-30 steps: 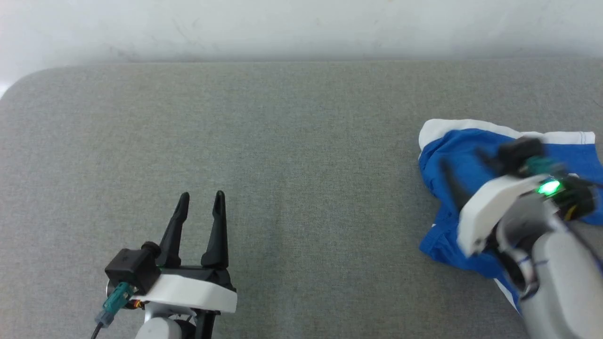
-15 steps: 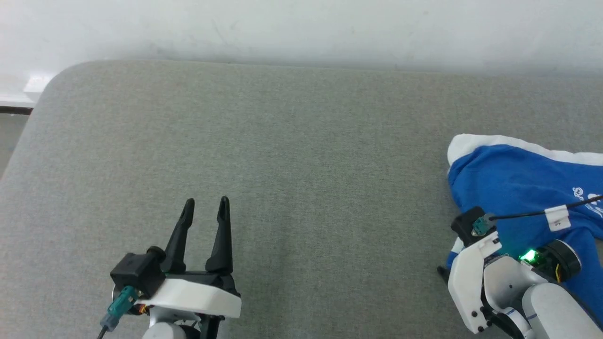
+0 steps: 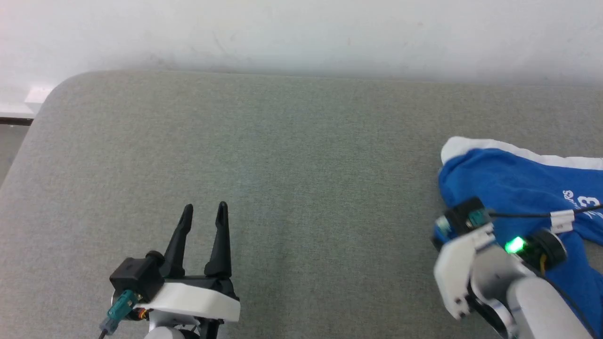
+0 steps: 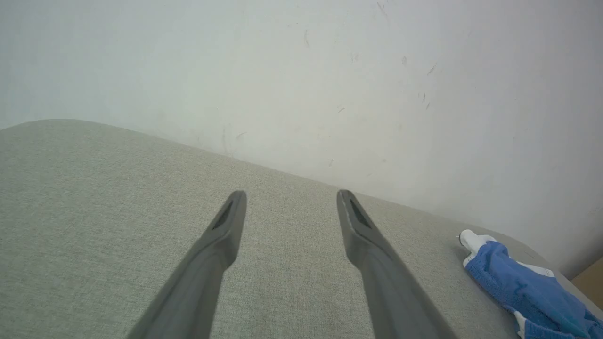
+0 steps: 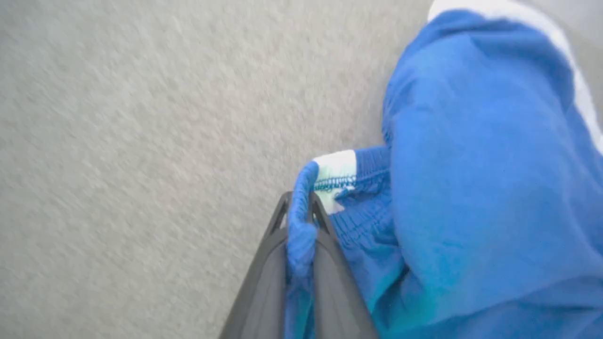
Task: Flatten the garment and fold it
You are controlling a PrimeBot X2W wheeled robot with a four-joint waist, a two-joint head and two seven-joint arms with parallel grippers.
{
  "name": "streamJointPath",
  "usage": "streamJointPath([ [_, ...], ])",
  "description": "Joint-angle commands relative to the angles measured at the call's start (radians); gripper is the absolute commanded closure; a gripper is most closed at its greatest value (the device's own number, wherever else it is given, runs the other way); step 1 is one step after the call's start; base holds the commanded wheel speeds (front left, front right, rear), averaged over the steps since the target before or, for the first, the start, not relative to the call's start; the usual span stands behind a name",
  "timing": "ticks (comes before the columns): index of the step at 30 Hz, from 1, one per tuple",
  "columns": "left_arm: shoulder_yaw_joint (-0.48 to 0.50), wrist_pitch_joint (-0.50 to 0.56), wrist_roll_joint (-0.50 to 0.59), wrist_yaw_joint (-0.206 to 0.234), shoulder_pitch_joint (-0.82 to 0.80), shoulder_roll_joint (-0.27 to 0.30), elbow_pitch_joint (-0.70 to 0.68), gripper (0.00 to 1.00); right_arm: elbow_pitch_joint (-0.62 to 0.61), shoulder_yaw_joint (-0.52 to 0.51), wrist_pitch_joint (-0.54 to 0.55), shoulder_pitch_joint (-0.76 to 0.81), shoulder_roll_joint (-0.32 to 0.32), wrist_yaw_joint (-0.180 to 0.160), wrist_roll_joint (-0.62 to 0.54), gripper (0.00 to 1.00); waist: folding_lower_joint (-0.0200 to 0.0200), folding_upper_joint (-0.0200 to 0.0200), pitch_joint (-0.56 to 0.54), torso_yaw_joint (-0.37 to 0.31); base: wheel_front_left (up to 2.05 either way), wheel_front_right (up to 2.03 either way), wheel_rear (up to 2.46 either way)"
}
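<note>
The garment (image 3: 509, 188), bright blue with a white trim band and small white lettering, lies bunched at the right side of the grey padded table (image 3: 301, 165). In the right wrist view, my right gripper (image 5: 299, 207) is shut on a fold of the garment (image 5: 471, 165) at its elastic edge, beside a white patch. The right arm's white wrist housing (image 3: 464, 273) hangs over the garment's near left corner and hides the fingers there. My left gripper (image 3: 205, 207) stands open above bare table at the lower left, far from the garment (image 4: 527, 292). Nothing is between its fingers (image 4: 226, 230).
A white wall (image 3: 301, 33) runs behind the table. The table's rounded far-left corner (image 3: 56, 89) drops off to the floor. A thin black cable with a white tag (image 3: 560, 216) crosses above the garment.
My right gripper has come down at the garment's near left edge and shut on a fold of it. The head camera has shifted. The left gripper stays open in place.
</note>
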Motion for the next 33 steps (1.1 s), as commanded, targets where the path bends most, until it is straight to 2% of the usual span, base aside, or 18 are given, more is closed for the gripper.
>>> streamJointPath([
  [1, 0.004, -0.005, -0.001, 0.003, 0.01, -0.001, -0.001, 0.0, -0.008, 0.007, -0.031, -0.038, 0.018, -0.001, -0.009, 1.0, 0.0, 0.0, -0.001, -0.008, 0.0, 0.0, 0.0],
  [4, 0.014, -0.005, 0.004, 0.003, 0.005, -0.001, -0.005, 0.0, -0.003, 0.073, -0.119, -0.118, 0.08, -0.001, 0.001, 1.0, 0.0, 0.0, 0.003, -0.013, 0.0, 0.0, 0.0],
  [6, 0.02, -0.005, 0.004, 0.004, 0.001, -0.001, -0.007, 0.0, 0.011, 0.153, -0.163, -0.165, 0.121, -0.001, 0.019, 1.0, 0.0, 0.0, 0.008, -0.011, 0.0, 0.0, 0.0],
  [9, 0.027, -0.005, 0.004, 0.006, -0.006, -0.001, -0.009, 0.0, 0.05, 0.323, -0.183, -0.203, 0.154, -0.001, 0.099, 1.0, 0.0, 0.0, 0.017, 0.002, 0.0, 0.0, 0.0],
  [12, 0.035, -0.005, 0.003, 0.007, -0.006, -0.001, -0.004, 0.0, 0.101, 0.487, -0.18, -0.216, 0.156, -0.001, 0.194, 1.0, 0.0, 0.0, 0.025, 0.014, 0.0, 0.0, 0.0],
  [13, 0.035, -0.005, 0.001, 0.006, -0.006, -0.001, 0.0, 0.0, 0.121, 0.52, -0.181, -0.217, 0.149, -0.001, 0.213, 0.7, 0.0, 0.0, 0.027, 0.019, 0.0, 0.0, 0.0],
  [14, 0.035, -0.005, 0.0, 0.006, -0.005, -0.001, 0.002, 0.0, 0.139, 0.548, -0.186, -0.22, 0.142, -0.001, 0.229, 0.0, 0.0, 0.0, 0.029, 0.022, 0.0, 0.0, 0.0],
  [18, 0.034, -0.005, -0.01, 0.01, 0.002, -0.001, 0.003, 0.0, 0.177, 0.557, -0.249, -0.234, 0.121, -0.001, 0.278, 0.0, 0.0, 0.0, 0.03, 0.019, 0.0, 0.0, 0.0],
  [21, 0.034, -0.005, -0.012, 0.012, 0.009, -0.001, 0.003, 0.0, 0.154, 0.462, -0.336, -0.236, 0.119, -0.001, 0.303, 0.0, 0.0, 0.0, 0.023, 0.006, 0.0, 0.0, 0.0],
  [25, 0.042, -0.005, -0.006, 0.015, 0.018, -0.001, -0.011, 0.0, 0.077, 0.23, -0.49, -0.183, 0.127, -0.001, 0.26, 0.0, 0.0, 0.0, 0.01, -0.023, 0.0, 0.0, 0.0],
  [33, 0.06, -0.005, 0.012, -0.002, 0.048, -0.001, -0.043, 0.0, -0.107, -0.314, -0.743, 0.115, 0.196, -0.001, -0.069, 0.0, 0.0, 0.0, 0.017, -0.084, 0.0, 0.0, 0.0],
])
